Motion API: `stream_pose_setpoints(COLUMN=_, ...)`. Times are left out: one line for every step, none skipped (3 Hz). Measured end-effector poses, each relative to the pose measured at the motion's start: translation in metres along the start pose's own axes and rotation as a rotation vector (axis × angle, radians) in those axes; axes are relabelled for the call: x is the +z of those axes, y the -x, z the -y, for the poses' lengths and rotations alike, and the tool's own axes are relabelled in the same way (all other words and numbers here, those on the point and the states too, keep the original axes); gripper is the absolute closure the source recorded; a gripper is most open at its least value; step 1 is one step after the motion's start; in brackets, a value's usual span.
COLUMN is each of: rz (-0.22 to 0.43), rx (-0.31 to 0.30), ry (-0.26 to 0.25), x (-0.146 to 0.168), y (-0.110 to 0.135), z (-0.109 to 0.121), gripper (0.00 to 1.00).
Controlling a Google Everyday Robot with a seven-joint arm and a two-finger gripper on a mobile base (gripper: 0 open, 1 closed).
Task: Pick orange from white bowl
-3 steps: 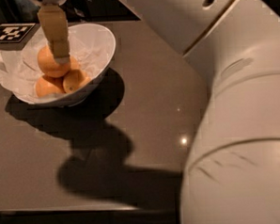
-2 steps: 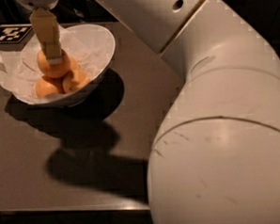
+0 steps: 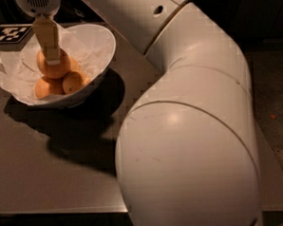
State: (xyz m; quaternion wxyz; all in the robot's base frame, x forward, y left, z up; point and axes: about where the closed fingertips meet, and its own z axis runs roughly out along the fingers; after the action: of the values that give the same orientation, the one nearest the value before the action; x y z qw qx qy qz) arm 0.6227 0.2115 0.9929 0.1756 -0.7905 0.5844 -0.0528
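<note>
The white bowl (image 3: 105, 48), lined with crumpled white paper, stands at the table's far left. The orange (image 3: 55, 69), the largest and roundest fruit, rests on top of two smaller oranges (image 3: 47, 87) (image 3: 74, 82) inside it. My gripper (image 3: 52, 59) reaches straight down into the bowl and is shut on the orange. One tan finger (image 3: 48, 40) lies across the orange's front; the other finger is hidden behind the fruit. The orange still touches the fruits beneath it.
My white arm (image 3: 190, 131) fills the right and middle of the view, hiding much of the dark grey table (image 3: 45, 172). A black-and-white marker tag (image 3: 9, 33) lies behind the bowl at the far left. The table's front edge runs along the bottom.
The gripper has stayed over the bowl on the top orange. The arm's big joint has swung into the foreground and covers more of the table.
</note>
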Motion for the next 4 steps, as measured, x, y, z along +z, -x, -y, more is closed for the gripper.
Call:
stream_pose_setpoints(rz=0.007, rx=0.015, ry=0.029, x=0.016, y=0.003, z=0.003, gripper=0.19)
stream_pose_setpoints(rz=0.018, rx=0.030, ry=0.061, x=0.030, y=0.005, z=0.004, gripper=0.18)
stream_pose_setpoints(rz=0.029, rx=0.047, ry=0.088, x=0.043, y=0.004, z=0.005, gripper=0.20)
stream_pose_setpoints(rz=0.040, rx=0.059, ry=0.115, x=0.054, y=0.001, z=0.006, gripper=0.18)
